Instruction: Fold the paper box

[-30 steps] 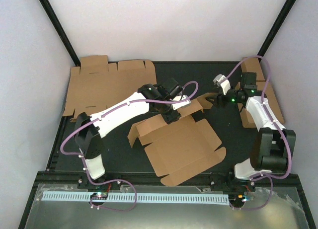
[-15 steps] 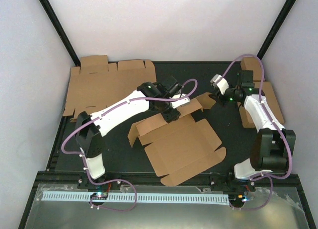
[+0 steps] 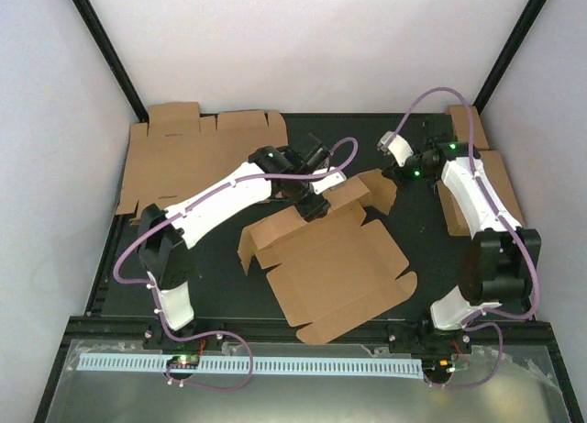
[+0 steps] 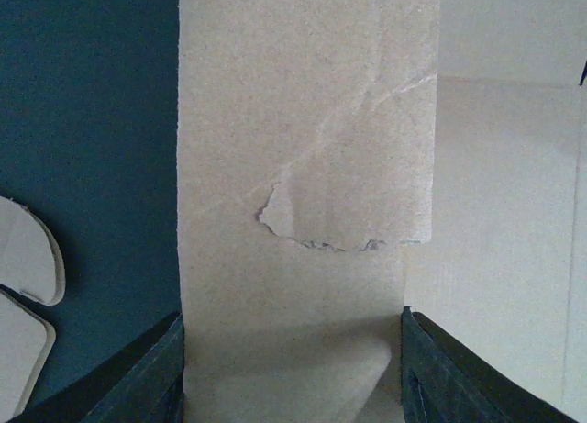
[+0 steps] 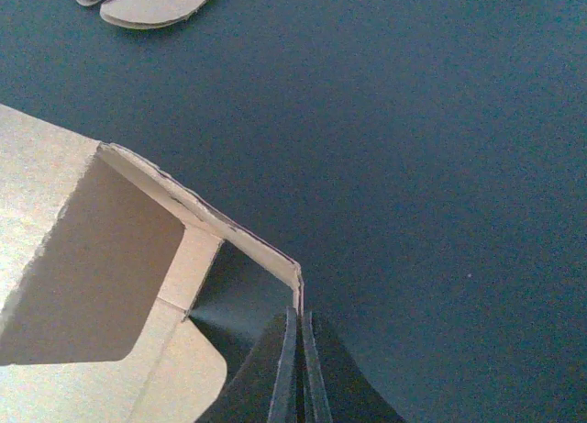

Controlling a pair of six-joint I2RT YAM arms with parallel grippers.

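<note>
- At the middle of the table (image 3: 220, 285), toward its near edge, lies the paper box (image 3: 330, 267), with its base flat and its far flaps raised.
- Left gripper (image 3: 316, 205): fingers (image 4: 156, 377) spread on either side of a far flap; whether they clamp it, I cannot tell.
- Right gripper (image 5: 298, 317): fingertips pressed together at the corner of an upright flap on the box's far right side.
</note>
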